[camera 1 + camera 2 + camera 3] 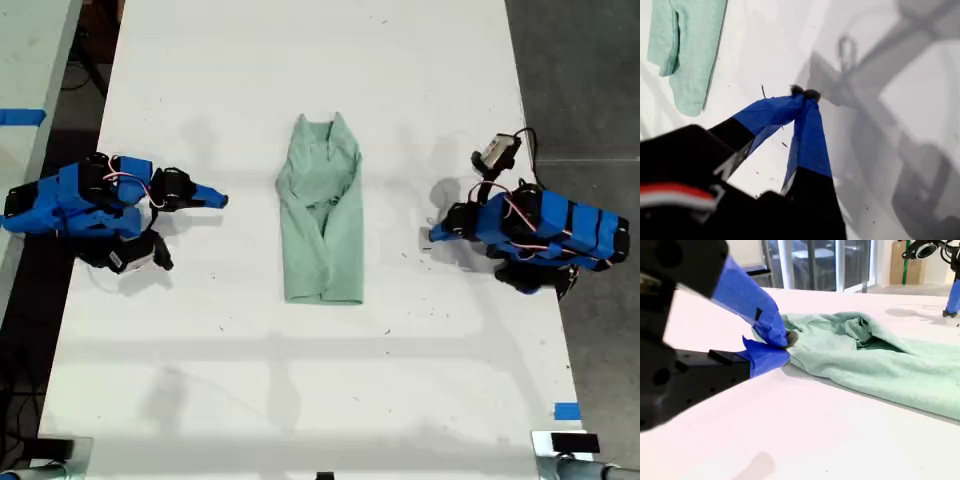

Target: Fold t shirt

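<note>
Lying mid-table already folded lengthwise, the t shirt [322, 215] needs one end-to-end fold, so I judge my first gripper [805, 94] and my second gripper [785, 342], both closed on nothing, should open, then pinch matching corners.

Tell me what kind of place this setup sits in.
Probably a lab or workshop. A long white table carries two blue arms and a t shirt, blue tape marks the table edges, and the second wrist view shows big windows behind.
</note>
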